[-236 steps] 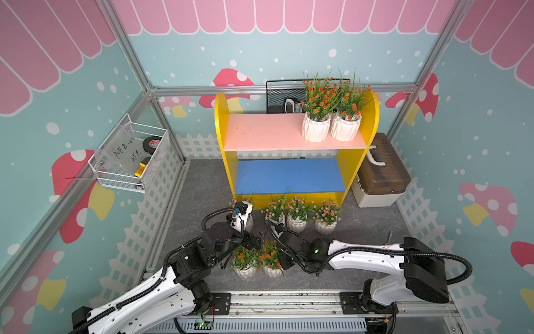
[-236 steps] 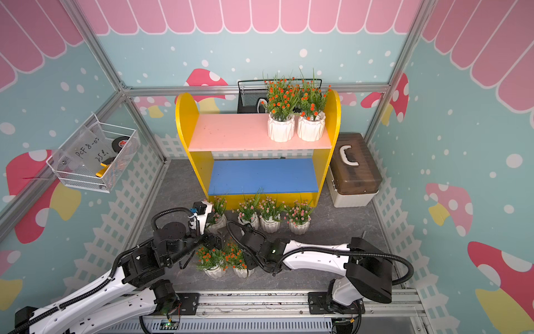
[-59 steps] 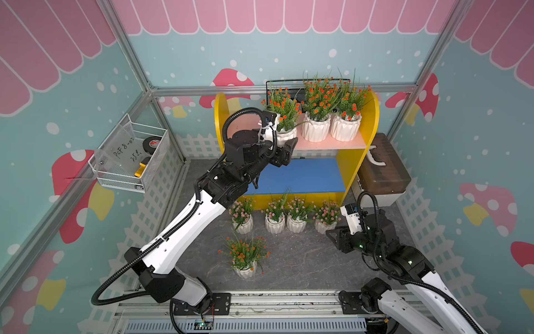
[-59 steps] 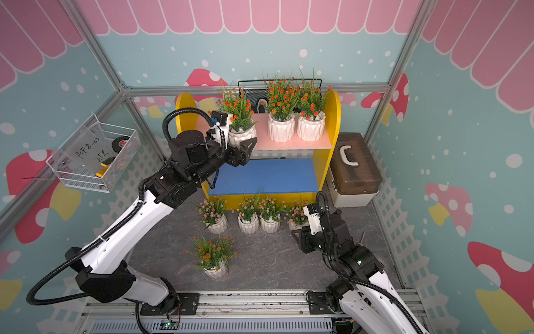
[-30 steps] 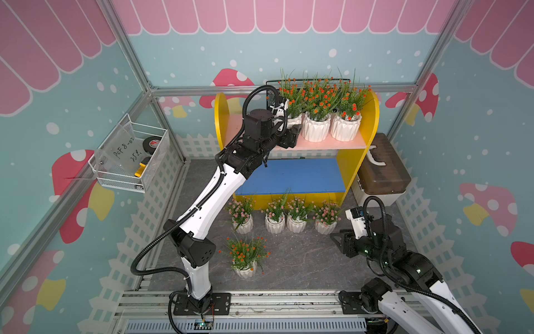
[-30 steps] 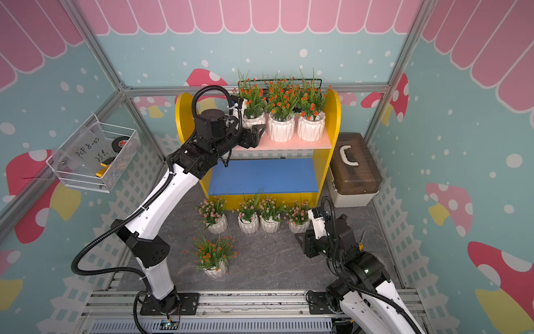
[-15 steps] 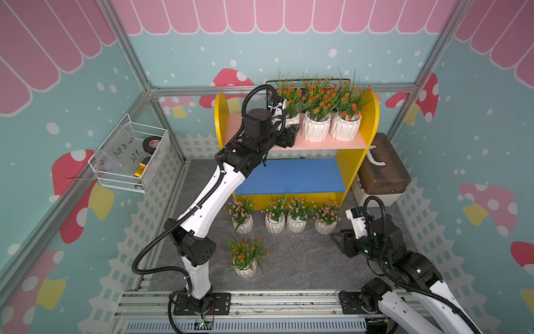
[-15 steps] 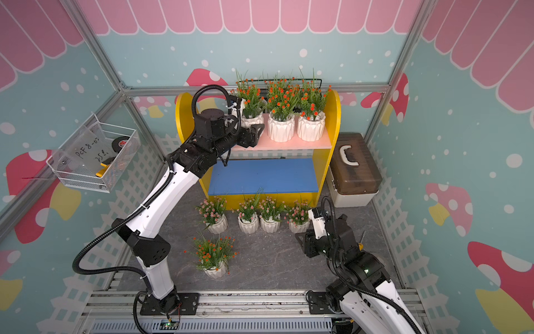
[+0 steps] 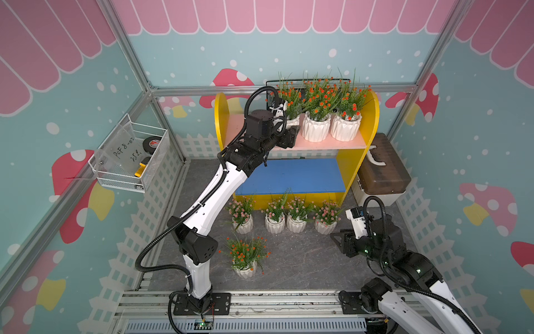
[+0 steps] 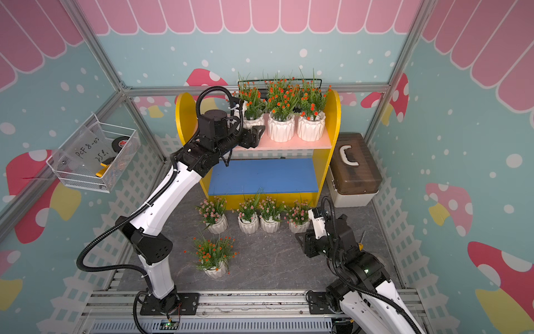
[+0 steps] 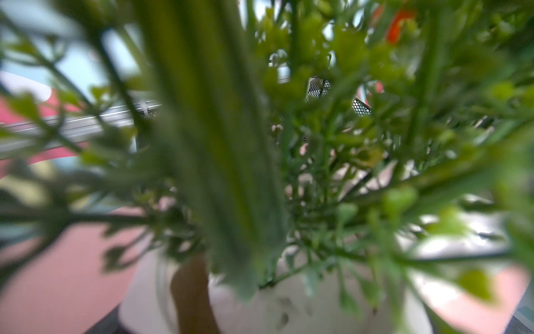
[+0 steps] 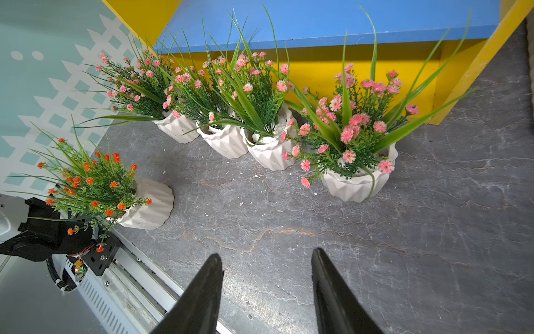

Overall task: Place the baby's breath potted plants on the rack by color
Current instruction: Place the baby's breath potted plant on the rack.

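My left gripper (image 9: 291, 132) is shut on the white pot of an orange-flowered baby's breath potted plant (image 9: 289, 99) at the rack's (image 9: 222, 115) pink upper board (image 10: 289, 146). That pot stands close to the left of two more orange plants (image 9: 316, 127) (image 9: 345, 127). Whether it rests on the board I cannot tell. The left wrist view is filled with blurred sprigs and this pot (image 11: 289, 306). Several pink plants (image 12: 358, 179) line the floor before the blue lower board (image 9: 291, 176). One orange plant (image 9: 245, 261) stands on the floor. My right gripper (image 12: 267, 257) is open over bare floor.
A brown-lidded box (image 9: 381, 170) sits right of the rack. Behind the rack is a black wire basket (image 10: 289, 81). A white wire basket (image 9: 130, 159) hangs on the left wall. The metal base rail (image 9: 260, 300) runs along the front.
Over the last two seconds the left gripper has carried the orange plant rightward along the upper board to beside the other two pots. In the last second little has moved.
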Tool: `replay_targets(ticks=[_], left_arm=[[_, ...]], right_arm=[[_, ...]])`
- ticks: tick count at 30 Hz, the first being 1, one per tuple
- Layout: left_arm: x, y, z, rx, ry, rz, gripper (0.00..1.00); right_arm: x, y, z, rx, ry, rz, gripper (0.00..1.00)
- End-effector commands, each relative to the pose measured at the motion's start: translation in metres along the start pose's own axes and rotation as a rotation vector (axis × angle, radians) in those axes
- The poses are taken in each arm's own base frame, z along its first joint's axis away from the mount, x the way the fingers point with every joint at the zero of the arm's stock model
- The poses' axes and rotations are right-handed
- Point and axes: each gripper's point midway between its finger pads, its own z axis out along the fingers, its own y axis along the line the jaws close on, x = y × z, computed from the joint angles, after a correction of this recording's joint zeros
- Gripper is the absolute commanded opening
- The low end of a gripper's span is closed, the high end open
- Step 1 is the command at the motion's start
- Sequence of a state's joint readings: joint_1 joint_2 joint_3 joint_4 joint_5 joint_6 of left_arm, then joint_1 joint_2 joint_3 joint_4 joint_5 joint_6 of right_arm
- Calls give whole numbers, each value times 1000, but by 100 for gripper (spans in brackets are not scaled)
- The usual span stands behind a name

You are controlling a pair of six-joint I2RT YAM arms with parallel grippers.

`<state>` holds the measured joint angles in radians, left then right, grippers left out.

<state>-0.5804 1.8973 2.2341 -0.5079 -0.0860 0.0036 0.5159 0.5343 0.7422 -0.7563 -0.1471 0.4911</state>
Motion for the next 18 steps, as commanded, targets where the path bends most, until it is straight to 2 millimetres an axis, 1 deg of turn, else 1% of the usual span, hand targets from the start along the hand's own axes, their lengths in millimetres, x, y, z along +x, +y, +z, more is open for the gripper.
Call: replay_targets(ticks=[1,5,8,13,18], left_arm=[[-33,8,-10,-13,-119,-16,89],[-34,9,-12,-15,-121,-14,95],[-35,10,-15,-16,-124,-13,98],[-37,10,-24,-8,-130,-14,99],[-32,10,-32,-3,-127,-15,99]], right_arm=[[2,-3,1,15,8,9,49],[2,-4,2,17,10,8,50],[1,-4,3,19,13,7,50],[1,-4,4,21,17,7,51],[0,-4,6,20,18,3,51]])
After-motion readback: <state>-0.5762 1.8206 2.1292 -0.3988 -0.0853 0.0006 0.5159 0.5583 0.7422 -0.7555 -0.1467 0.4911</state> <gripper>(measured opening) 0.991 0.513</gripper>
